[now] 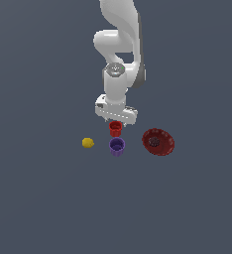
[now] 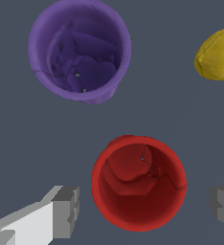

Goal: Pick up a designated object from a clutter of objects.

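The small bright red cup (image 1: 115,128) stands upright on the grey floor, just under my gripper (image 1: 116,120). In the wrist view the red cup (image 2: 139,187) sits between my two grey fingertips (image 2: 66,211), one on each side with a gap to the cup, so the gripper (image 2: 145,206) is open around it. The purple cup (image 1: 117,146) stands close in front of the red one, seen from above as the purple cup (image 2: 79,51) in the wrist view.
A small yellow lemon-like ball (image 1: 87,143) lies toward the exterior view's left, showing as the yellow ball (image 2: 218,53) at the wrist view's edge. A wider dark red shallow bowl (image 1: 158,142) rests toward the exterior view's right.
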Available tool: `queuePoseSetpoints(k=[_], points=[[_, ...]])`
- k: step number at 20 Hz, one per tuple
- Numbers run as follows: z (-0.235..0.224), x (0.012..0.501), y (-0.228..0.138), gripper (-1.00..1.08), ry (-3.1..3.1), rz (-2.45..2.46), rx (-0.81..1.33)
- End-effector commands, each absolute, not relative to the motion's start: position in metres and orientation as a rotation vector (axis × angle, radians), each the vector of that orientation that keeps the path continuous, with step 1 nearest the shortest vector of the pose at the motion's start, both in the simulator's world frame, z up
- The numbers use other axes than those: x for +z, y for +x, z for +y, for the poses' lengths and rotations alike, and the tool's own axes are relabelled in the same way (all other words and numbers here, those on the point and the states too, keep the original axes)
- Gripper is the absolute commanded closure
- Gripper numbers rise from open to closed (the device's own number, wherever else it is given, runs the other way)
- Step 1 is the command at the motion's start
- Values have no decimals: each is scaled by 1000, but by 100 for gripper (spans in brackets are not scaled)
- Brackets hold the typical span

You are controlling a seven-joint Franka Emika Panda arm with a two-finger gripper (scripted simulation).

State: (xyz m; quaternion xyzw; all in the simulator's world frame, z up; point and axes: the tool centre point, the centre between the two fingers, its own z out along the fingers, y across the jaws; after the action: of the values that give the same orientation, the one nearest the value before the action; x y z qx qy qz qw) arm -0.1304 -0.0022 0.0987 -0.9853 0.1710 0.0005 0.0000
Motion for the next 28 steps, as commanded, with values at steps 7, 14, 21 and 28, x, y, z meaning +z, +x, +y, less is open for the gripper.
queuePoseSetpoints(k=[7,14,21,28], points=[[-2,92,-132,-92,-3095,539,1],[-2,67,-133,-92,-3095,541,0],[-2,48,-133,-92,-3094,542,0],[-2,47,-132,108,-3094,542,0]])
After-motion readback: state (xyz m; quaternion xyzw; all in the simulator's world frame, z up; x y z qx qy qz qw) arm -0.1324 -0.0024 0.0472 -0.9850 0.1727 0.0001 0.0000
